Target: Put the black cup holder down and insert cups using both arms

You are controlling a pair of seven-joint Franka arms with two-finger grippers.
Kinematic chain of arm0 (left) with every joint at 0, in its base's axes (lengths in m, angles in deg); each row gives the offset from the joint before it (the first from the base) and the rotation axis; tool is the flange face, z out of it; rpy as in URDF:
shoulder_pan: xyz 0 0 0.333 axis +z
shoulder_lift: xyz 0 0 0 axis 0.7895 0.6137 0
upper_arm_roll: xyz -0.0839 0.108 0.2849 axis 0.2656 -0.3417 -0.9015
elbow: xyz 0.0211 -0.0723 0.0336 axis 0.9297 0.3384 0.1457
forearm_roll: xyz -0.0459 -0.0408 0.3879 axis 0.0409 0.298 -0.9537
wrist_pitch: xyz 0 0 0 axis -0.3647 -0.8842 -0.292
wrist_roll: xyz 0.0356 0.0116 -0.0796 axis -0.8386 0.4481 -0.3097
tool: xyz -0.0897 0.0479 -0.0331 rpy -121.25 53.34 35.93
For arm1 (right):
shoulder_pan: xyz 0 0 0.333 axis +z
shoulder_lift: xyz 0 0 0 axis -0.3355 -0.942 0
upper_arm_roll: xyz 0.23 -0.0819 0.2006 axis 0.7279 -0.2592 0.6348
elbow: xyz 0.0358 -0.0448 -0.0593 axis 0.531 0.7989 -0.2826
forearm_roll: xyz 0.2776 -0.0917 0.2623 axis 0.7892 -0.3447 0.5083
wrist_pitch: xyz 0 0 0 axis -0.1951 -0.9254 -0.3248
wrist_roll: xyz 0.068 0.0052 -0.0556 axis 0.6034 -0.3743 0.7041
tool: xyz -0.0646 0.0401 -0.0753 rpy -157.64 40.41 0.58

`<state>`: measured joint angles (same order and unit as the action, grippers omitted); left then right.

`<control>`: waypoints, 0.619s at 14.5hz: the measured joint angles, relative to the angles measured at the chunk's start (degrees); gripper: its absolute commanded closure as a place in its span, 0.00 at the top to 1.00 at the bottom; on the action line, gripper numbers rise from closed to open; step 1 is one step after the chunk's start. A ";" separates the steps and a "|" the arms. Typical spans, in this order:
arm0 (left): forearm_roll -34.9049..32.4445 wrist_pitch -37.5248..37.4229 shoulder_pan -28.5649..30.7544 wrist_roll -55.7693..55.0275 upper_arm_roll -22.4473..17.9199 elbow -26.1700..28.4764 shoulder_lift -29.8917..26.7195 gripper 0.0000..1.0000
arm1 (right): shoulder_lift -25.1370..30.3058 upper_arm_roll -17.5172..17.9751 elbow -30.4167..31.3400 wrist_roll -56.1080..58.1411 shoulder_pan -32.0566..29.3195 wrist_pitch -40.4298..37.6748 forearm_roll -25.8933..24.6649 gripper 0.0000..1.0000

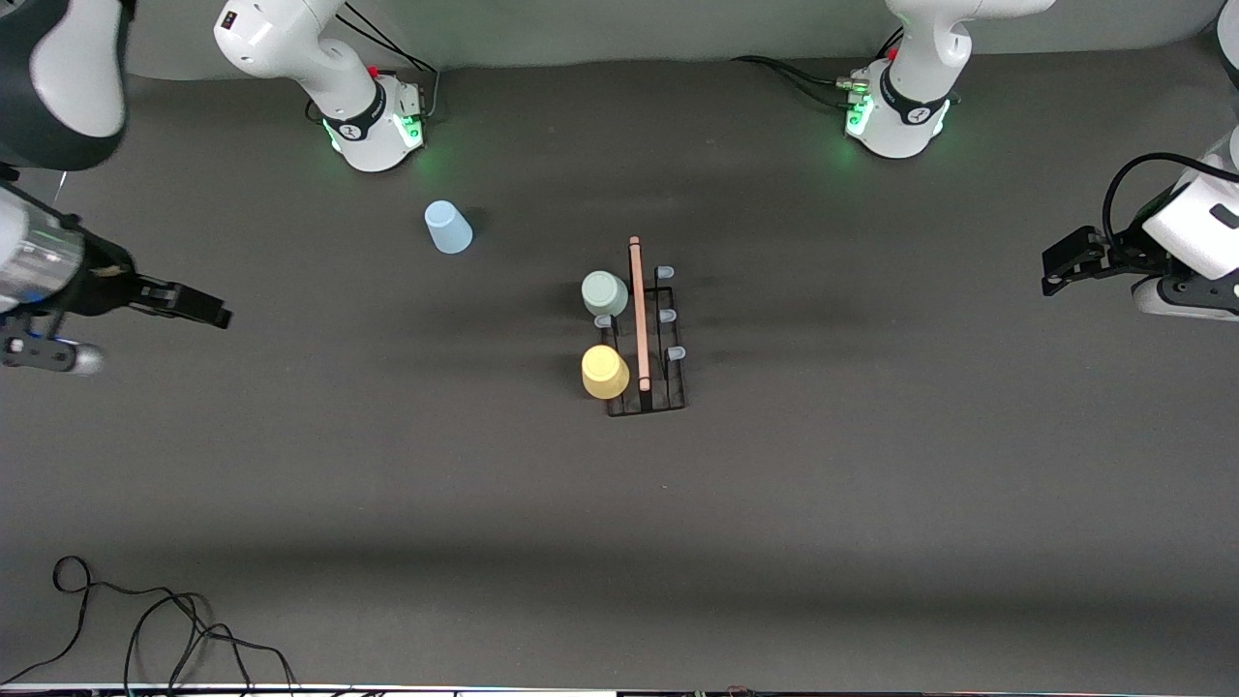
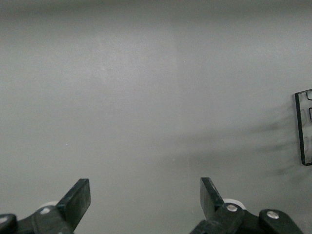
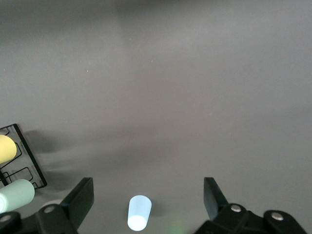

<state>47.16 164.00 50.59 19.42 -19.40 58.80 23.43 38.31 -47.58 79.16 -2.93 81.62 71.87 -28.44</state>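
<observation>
The black cup holder [image 1: 672, 395] stands mid-table, its wooden rod handle [image 1: 638, 310] on top. A pale green cup [image 1: 604, 292] and a yellow cup [image 1: 605, 372] sit on pegs along its side toward the right arm. The pale blue cup [image 1: 448, 227] stands alone on the table, farther from the front camera and toward the right arm's base. My right gripper [image 1: 208, 312] hovers open and empty at the right arm's end; its wrist view shows the blue cup [image 3: 139, 213] and the holder [image 3: 29, 161] below the right gripper [image 3: 147, 185]. My left gripper [image 1: 1057, 271] hovers open at the left arm's end.
Three bare pale-capped pegs [image 1: 668, 315] line the holder's side toward the left arm. The holder's corner [image 2: 302, 126] shows at the edge of the left wrist view, off to one side of the left gripper [image 2: 145, 183]. A black cable [image 1: 145, 620] lies at the table's near edge, right arm's end.
</observation>
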 measured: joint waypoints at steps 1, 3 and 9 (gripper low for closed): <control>0.00 0.00 0.00 0.00 0.00 0.00 0.00 1.00 | 0.08 -0.42 -0.49 0.60 0.00 0.03 0.00 1.00; 0.00 0.00 0.00 0.00 0.00 0.00 0.00 1.00 | 0.08 -1.15 -1.05 1.45 -0.04 0.05 -0.04 1.00; -0.01 -0.05 0.00 0.00 0.00 0.00 0.01 1.00 | 0.08 -1.73 -1.02 2.07 -0.58 0.01 -0.04 1.00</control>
<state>47.15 163.95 50.59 19.41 -19.40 58.80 23.44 38.39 -49.31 78.14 -0.86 81.04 71.88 -28.48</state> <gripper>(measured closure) 0.000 0.000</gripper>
